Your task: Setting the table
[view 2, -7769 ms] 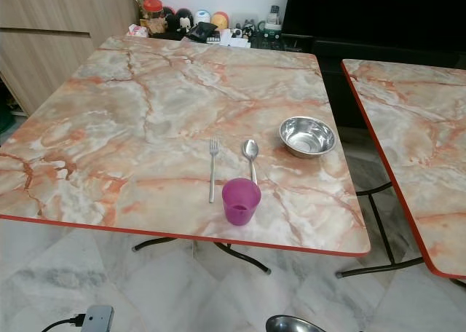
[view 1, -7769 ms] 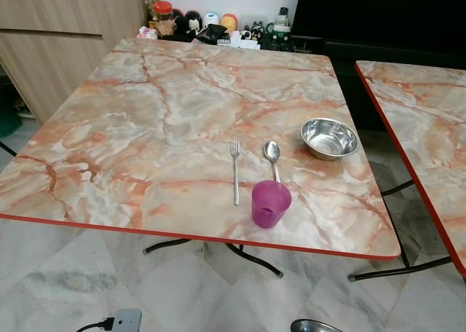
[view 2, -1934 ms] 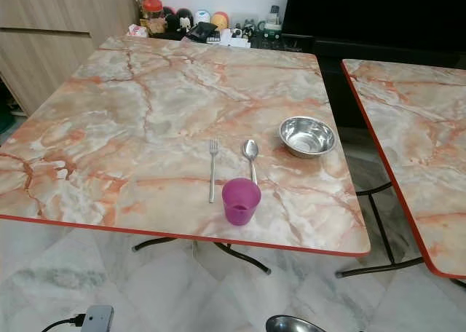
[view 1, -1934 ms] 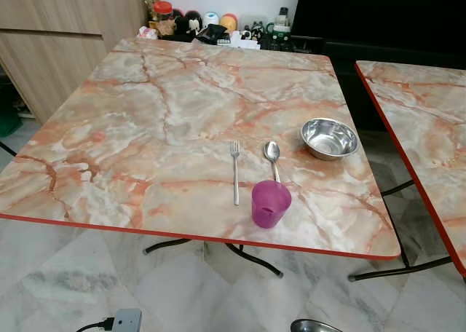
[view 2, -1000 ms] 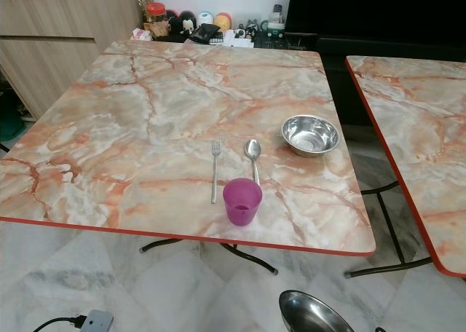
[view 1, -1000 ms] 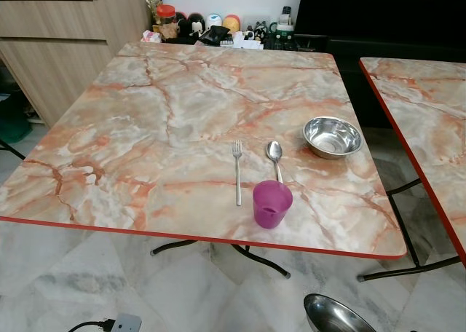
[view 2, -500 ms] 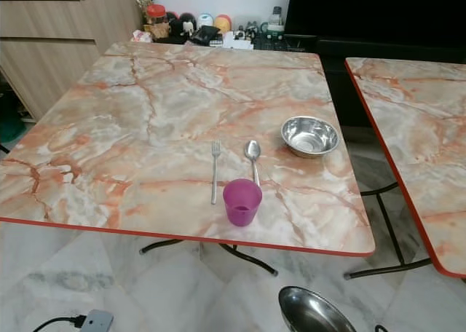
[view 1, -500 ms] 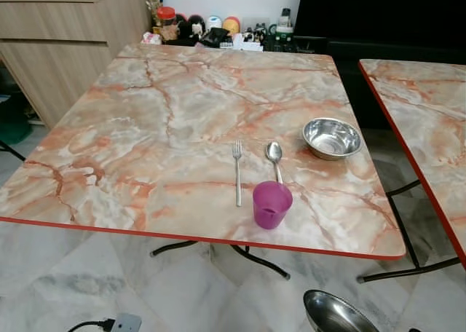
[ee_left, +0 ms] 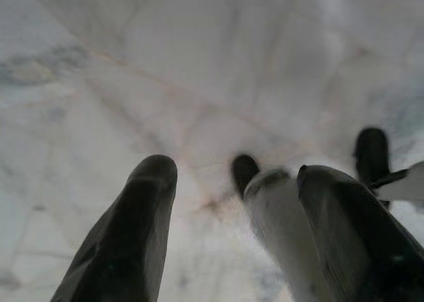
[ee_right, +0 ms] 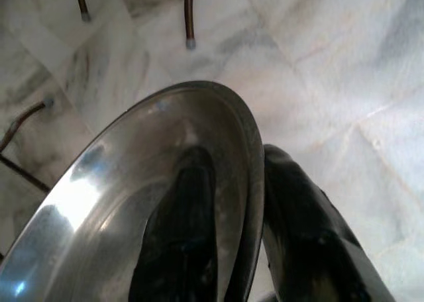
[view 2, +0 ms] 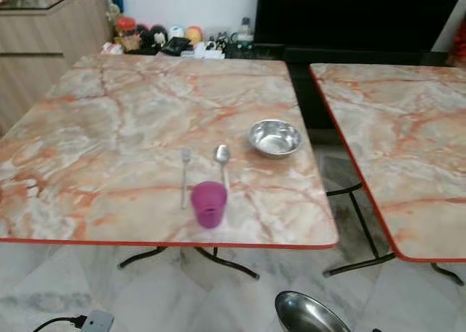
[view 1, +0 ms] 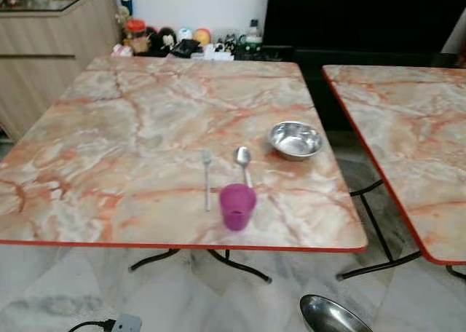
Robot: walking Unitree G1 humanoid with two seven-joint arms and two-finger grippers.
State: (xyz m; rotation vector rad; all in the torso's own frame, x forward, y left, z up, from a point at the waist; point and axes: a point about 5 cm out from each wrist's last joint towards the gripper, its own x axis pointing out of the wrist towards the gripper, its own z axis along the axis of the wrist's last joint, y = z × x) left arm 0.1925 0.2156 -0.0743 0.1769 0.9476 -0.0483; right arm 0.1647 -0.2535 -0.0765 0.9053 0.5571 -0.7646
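On the marble-patterned table (view 1: 109,128), near its front edge, lie a fork (view 1: 207,179) and a spoon (view 1: 242,161) side by side. A purple cup (view 1: 237,206) stands just in front of them. A small steel bowl (view 1: 295,139) sits to their right. Low over the floor in front of the table, a steel plate (view 1: 331,317) is held by its rim in my right gripper (ee_right: 238,157), one finger (ee_right: 179,242) inside the plate (ee_right: 119,202) and the other behind it. My left gripper (ee_left: 235,173) hangs open above the floor tiles.
A second marble table (view 1: 408,143) stands to the right across a narrow gap. Jars and small items (view 1: 182,41) crowd the shelf behind the table, beside a wooden cabinet (view 1: 44,48). A grey box with its cable (view 1: 124,322), part of my left arm, shows at the lower left.
The camera has swung to the right, bringing more of the second table into view. The steel plate in my right gripper has risen into view. Nothing on the table has moved.
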